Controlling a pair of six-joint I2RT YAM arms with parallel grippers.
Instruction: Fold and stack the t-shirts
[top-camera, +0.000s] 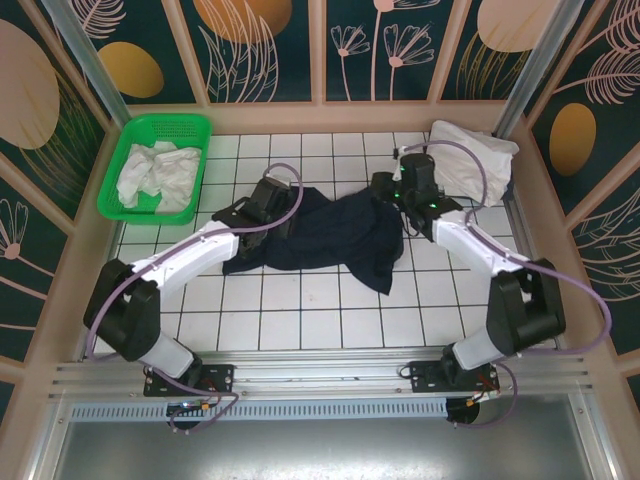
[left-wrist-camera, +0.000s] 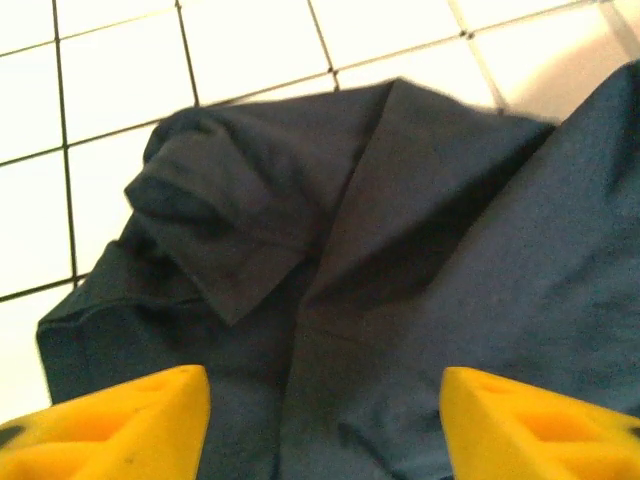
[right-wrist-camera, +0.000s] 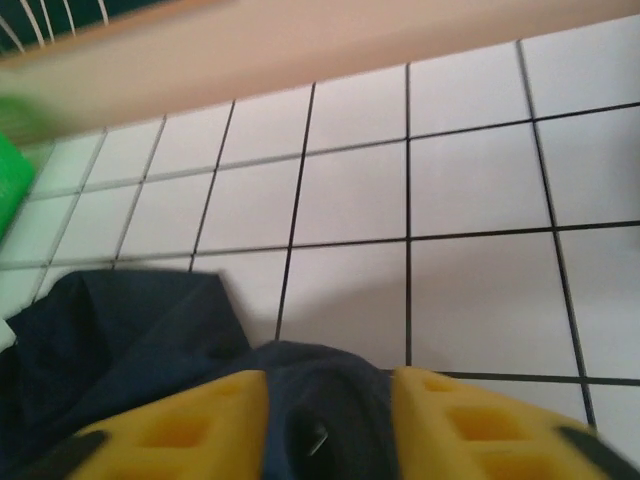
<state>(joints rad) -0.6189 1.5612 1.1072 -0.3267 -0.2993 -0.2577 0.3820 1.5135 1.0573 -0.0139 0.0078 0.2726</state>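
White tiles cover my worktop (top-camera: 300, 310), walled by leaf-printed panels (top-camera: 250, 50). One navy t-shirt (top-camera: 330, 235) sprawls mid-worktop, my left hand (left-wrist-camera: 325, 420) spread open above it, my right hand (right-wrist-camera: 325, 420) pinching its edge; one green basket (top-camera: 160, 122) holds white t-shirts (top-camera: 150, 175).

The green basket (right-wrist-camera: 10, 170) is blurred, and the navy t-shirt (right-wrist-camera: 130, 340) runs off-frame.

Seen from above, light falls bright and even, and the picture is sharp, with only faint soft shadows on the white tiled desk (top-camera: 300, 300). In the left wrist view the tiles glare almost white, while the dark shirt (left-wrist-camera: 420, 250) looks slightly soft. The right wrist view is smeared: the green basket (right-wrist-camera: 10, 170) is a smudge and the right gripper (right-wrist-camera: 328, 425) is out of focus.
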